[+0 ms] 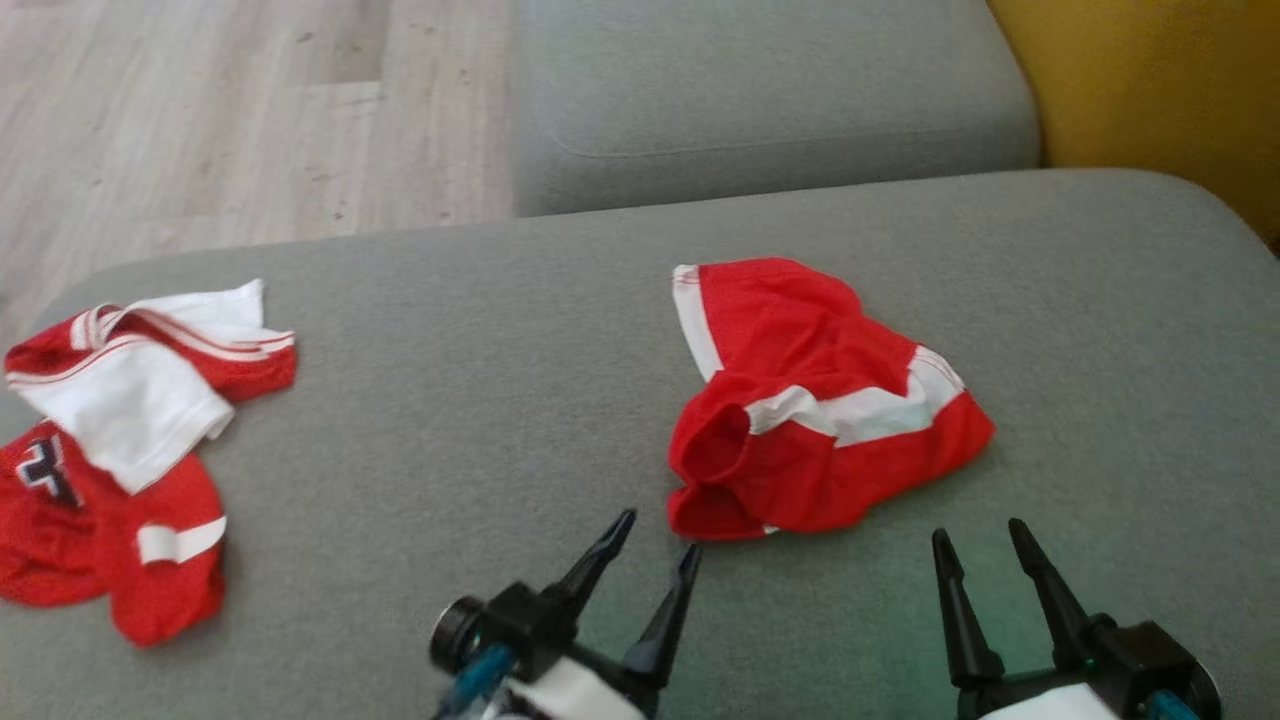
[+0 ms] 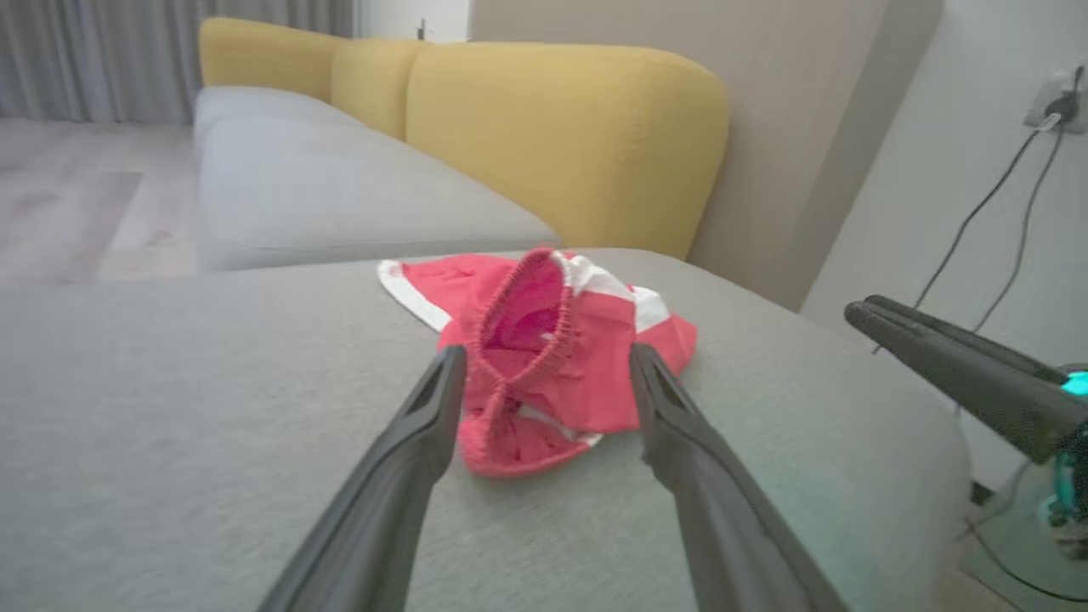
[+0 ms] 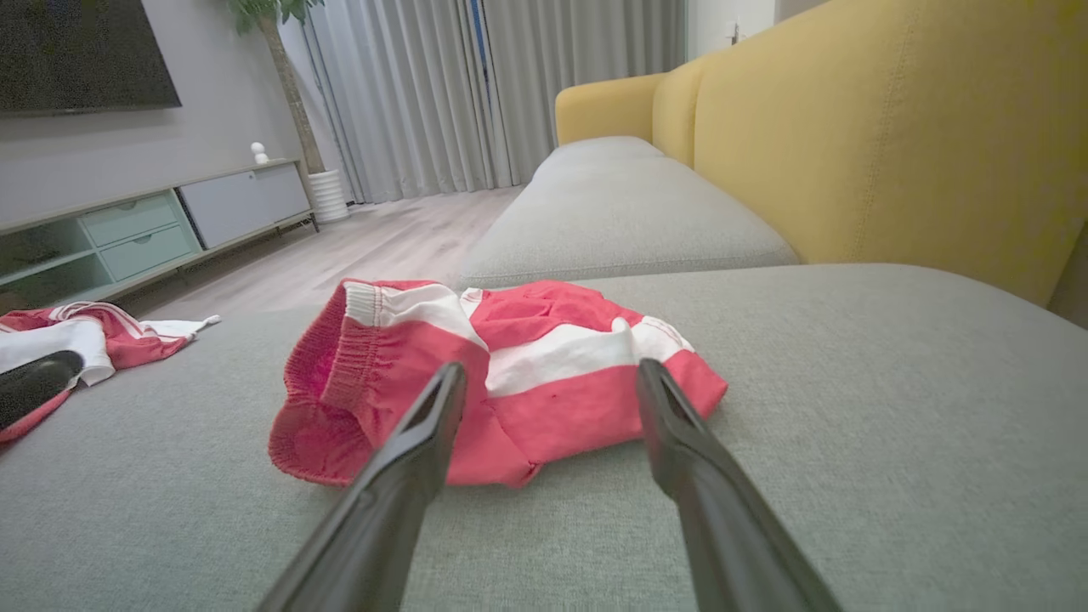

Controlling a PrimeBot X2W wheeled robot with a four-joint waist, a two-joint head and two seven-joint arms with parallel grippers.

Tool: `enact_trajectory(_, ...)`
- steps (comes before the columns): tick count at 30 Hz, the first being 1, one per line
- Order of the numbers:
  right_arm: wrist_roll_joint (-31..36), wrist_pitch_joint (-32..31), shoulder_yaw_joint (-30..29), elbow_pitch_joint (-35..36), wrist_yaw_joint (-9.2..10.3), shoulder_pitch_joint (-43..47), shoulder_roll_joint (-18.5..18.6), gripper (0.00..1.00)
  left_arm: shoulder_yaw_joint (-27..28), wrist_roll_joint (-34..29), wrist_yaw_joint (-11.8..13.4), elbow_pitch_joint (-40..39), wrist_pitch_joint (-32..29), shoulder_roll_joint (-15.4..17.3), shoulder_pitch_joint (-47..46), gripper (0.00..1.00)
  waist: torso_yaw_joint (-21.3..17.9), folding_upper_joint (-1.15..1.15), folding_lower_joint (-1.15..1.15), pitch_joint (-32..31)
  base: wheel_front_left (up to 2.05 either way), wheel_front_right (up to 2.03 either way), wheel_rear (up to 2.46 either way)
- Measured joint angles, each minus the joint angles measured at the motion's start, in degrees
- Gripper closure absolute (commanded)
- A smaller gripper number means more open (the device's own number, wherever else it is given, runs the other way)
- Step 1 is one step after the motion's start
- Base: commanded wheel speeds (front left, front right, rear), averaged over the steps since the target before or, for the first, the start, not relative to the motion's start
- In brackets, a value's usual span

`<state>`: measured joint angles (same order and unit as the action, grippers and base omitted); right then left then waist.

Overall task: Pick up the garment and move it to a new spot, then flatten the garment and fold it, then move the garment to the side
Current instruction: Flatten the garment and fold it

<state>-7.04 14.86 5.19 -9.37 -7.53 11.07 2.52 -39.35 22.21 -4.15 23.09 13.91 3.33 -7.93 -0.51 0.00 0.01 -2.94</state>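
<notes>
Hovering just short of the red shorts (image 1: 820, 400), both grippers sit low over the gray cushion (image 1: 480, 330), and neither one touches cloth. The left gripper (image 1: 658, 532) has its fingers spread wide and points at the near left corner of the shorts, where the elastic waistband (image 2: 561, 314) gapes open. The right gripper (image 1: 979, 529) is spread just as wide and faces the near right edge, below the white stripe (image 1: 860, 412). Nothing is pinched by either.

The shorts lie in a crumpled heap a little to the right of the cushion's middle, with one part flopped over another. A red and white jersey (image 1: 120, 440) lies bunched at the cushion's left end, well apart from the shorts. Since both grippers face the shorts, I take them to be the garment meant.

By the look of it, the task is at its very start. The shorts are not yet grasped, so the lift and carry to a new spot are still to do. After that come the flattening, the folding and the final move to the side. The stretch of cushion between the two garments seems a likely place for that work.
</notes>
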Motion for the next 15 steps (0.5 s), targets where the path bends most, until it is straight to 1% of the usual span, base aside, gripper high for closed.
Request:
enact_trajectory(2,0.1,0.0,0.5,-0.1,0.00,-0.1,0.0,0.00,-2.7,4.4,-0.4,1.1,-0.7,-0.1,-2.6,0.00,-1.1,0.00,0.00,0.4,0.00,0.00,0.00)
enact_trajectory(7,0.6,0.0,1.5,-0.4,0.00,-1.5,0.0,0.00,-7.7,12.5,-0.2,3.9,-1.5,-0.2,-10.0,0.00,-4.1,0.00,0.00,1.7,0.00,0.00,0.00)
enact_trajectory(11,1.1,0.0,2.0,-0.4,0.00,-2.4,0.0,0.00,-10.4,16.8,1.3,6.9,-1.5,-0.3,-14.9,0.00,-6.5,0.00,0.00,3.0,0.00,0.00,0.00)
enact_trajectory(15,1.1,0.0,2.4,-0.4,0.00,-2.5,0.0,0.00,-11.2,20.5,2.5,10.3,-1.3,-0.4,-18.5,0.00,-8.7,0.00,0.00,4.6,0.00,0.00,0.00)
